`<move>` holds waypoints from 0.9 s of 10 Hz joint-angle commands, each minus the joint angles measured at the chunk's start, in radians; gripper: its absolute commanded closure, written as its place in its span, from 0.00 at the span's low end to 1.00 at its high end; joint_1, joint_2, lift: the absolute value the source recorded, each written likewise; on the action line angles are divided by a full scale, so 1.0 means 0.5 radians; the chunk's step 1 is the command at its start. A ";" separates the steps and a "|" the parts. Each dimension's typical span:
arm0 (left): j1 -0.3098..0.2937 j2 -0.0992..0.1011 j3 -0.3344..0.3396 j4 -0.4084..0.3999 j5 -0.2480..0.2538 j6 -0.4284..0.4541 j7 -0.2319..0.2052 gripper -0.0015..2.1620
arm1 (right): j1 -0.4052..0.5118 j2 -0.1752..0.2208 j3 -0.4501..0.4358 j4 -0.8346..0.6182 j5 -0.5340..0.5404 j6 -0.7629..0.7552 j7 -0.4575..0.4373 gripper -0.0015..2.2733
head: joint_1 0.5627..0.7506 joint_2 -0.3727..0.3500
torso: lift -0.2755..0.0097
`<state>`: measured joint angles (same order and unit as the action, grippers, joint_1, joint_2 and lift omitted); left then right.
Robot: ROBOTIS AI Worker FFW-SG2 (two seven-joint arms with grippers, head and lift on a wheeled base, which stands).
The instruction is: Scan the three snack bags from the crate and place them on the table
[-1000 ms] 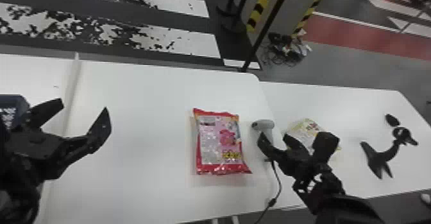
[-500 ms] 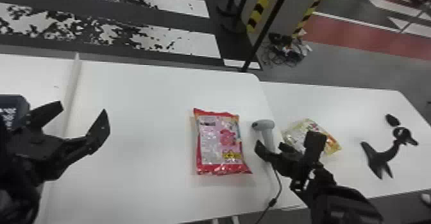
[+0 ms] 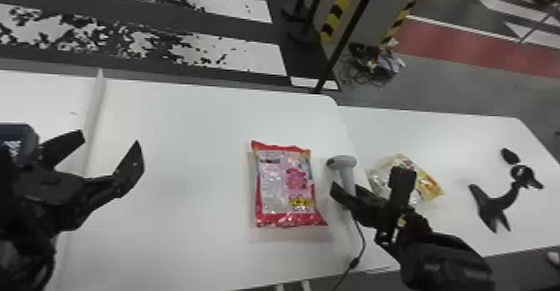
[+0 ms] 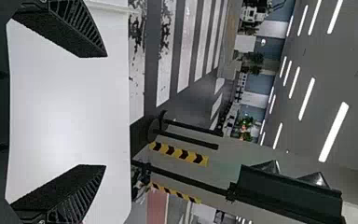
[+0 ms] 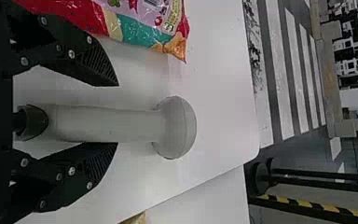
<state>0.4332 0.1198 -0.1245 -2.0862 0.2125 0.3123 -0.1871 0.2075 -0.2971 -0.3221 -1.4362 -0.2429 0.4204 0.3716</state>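
Scanner [image 5: 175,126] lies at the table's [image 3: 187,227] right side, just beside the red-edged snack bag [image 3: 283,186]. Right gripper [image 5: 116,115] is the nearer; its jaws stand half open and closing, one on each side of the handle, with gaps visible. Handle's long axis runs along the fingers' reach, head beyond the tips. Judgement: alignment suits a straight squeeze across the handle, no wrist turn needed; an off-centre close could skew it. Left gripper [image 3: 110,139], jaws wide and empty, is well apart at left.
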 commanded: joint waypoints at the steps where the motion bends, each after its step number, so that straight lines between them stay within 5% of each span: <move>1: -0.014 0.000 -0.006 0.012 0.004 0.000 0.000 0.01 | -0.004 -0.001 0.009 0.001 0.032 -0.008 0.009 0.99 | 0.70 0.03 | 0.75; 4: -0.017 0.009 0.000 0.000 0.020 0.000 0.000 0.01 | 0.014 0.011 -0.006 -0.042 0.019 -0.026 -0.004 0.99 | 0.70 0.03 | 0.75; 9: -0.014 0.018 -0.003 -0.028 0.035 0.000 0.012 0.01 | 0.376 0.152 -0.111 -0.775 -0.152 0.146 -0.123 0.99 | 0.70 0.03 | 0.75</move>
<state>0.4259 0.1289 -0.1255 -2.0984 0.2302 0.3123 -0.1812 0.3706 -0.2319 -0.3720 -1.7738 -0.3065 0.4758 0.3100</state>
